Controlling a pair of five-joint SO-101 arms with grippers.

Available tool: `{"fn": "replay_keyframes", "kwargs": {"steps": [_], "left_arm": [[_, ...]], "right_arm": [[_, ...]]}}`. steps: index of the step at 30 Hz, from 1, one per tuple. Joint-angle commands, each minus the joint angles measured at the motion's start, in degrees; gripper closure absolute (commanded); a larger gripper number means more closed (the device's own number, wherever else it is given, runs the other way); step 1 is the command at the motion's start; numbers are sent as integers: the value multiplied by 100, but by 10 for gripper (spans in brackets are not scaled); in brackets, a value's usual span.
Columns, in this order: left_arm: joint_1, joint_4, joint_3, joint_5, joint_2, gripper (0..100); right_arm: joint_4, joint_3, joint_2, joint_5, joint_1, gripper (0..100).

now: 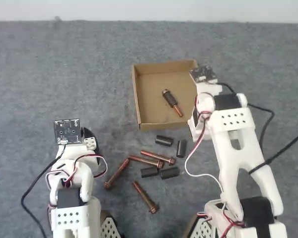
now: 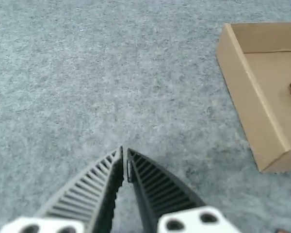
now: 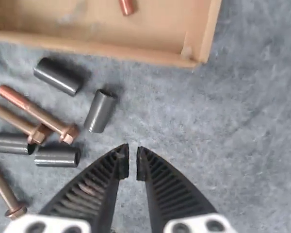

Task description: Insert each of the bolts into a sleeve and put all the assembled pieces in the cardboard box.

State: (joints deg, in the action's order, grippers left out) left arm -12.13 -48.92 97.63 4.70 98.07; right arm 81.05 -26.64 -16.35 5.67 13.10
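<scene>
Both narrow and empty, my right hand (image 3: 132,162) hangs near the cardboard box (image 3: 102,47) edge beside a sleeve (image 3: 99,110), my left hand (image 2: 125,162) over open worktop (image 2: 87,73).

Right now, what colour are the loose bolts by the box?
The bolts are a coppery reddish-brown, clearest in the right wrist view.

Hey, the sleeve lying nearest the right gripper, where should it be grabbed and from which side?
Probably best to take the sleeve across its middle, coming down from above, one finger on each long side. It lies flat, a plain round tube, with bare carpet beside its middle. A bolt head sits close to one end, so keep off that end.
</scene>
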Motion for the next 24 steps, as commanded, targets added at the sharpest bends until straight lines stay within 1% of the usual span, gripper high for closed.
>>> {"fn": "replay_keyframes", "kwargs": {"steps": [1,6,8,10,12,15,17,21,24], "left_arm": [[-9,-9,-75,-53,44,985],[-9,-18,-75,-53,44,985],[-9,-18,-75,-53,44,985],[-9,-18,-75,-53,44,985],[-9,-18,-75,-53,44,985],[-9,-18,-75,-53,44,985],[-9,-18,-75,-53,44,985],[-9,-18,-75,-53,44,985],[-9,-18,-75,-53,44,985]], "right_arm": [[-444,-334,-312,26,127,992],[-875,-774,-312,26,602,990],[-1042,-905,-312,9,778,948],[-1174,-976,-312,-237,875,884],[-1288,-1046,-312,-369,892,841],[-1560,-1222,-312,-413,892,835],[-1921,-1433,-312,-431,971,835],[-2651,-1873,-312,-870,1244,833],[-2800,-1916,-303,-941,1262,834]]}}
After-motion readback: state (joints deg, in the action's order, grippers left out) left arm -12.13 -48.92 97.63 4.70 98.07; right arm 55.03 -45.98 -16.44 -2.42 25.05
